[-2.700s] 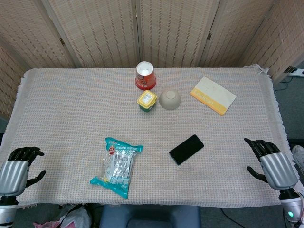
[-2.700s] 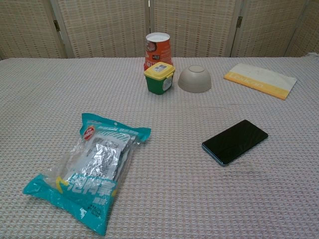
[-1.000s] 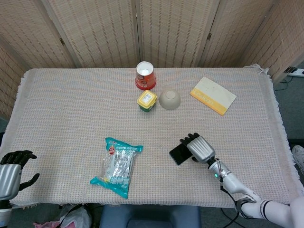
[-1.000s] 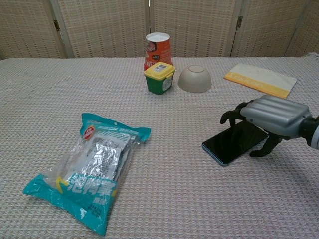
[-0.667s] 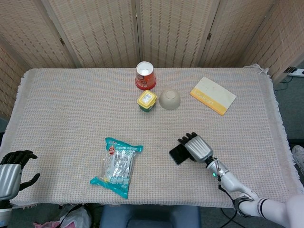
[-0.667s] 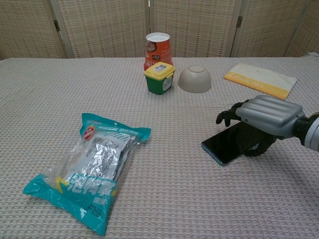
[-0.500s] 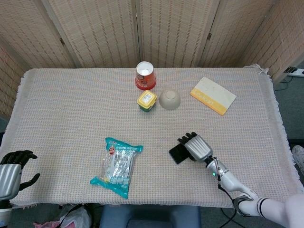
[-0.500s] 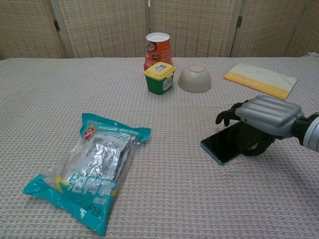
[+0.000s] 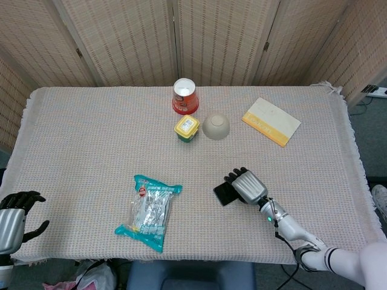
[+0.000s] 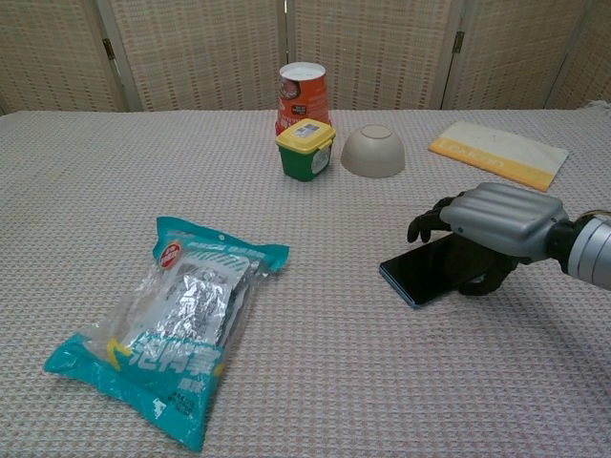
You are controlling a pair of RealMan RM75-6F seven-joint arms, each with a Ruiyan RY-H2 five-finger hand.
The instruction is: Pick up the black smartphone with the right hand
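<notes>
- Left hand (image 9: 12, 220) sits at the near left corner of the table (image 9: 91, 133), and we see it in the head view only; its dark fingers are spread apart and hold nothing.
- Snack bag (image 9: 149, 211), teal and clear, lies flat on the cloth near the front edge, left of centre; in the chest view (image 10: 177, 324) it is well apart from everything else.
- Red cup (image 9: 184, 95) stands upright towards the far edge, with a green jar with a yellow lid (image 9: 187, 128) just in front of it.
- Bowl (image 9: 216, 126), beige and upside down, sits just right of the jar.
- Phone (image 10: 425, 268) lies right of centre near the front; its left end shows, its right end is under our right hand.
- Right hand (image 10: 496, 227) is over the phone, fingers (image 10: 428, 219) curled down at its far edge and thumb at the near edge. We cannot tell whether it is clamped on the phone, or whether the phone is off the cloth.
- Booklet (image 9: 271, 121), white with a yellow edge, lies flat far right.
</notes>
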